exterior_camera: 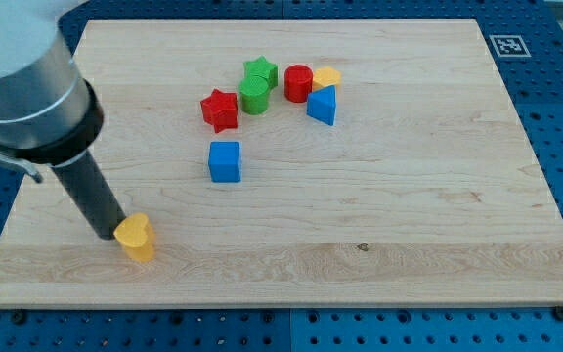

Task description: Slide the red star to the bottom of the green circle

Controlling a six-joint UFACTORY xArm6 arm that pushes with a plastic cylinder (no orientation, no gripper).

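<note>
Toward the view's left, my tip [108, 235] rests on the wooden tabletop [409, 215], touching the left side of a yellow heart-shaped block [136, 238]; this end effector is a plain rod with nothing to open and holds nothing. Further right sits a blue cube [225, 161]. Above it lies the red star [220, 110], just left of and touching the green circle [254, 95], with a green star [260, 70] behind. Next come a red cylinder [298, 82], a yellow block [327, 76] and a blue triangle [323, 105].
</note>
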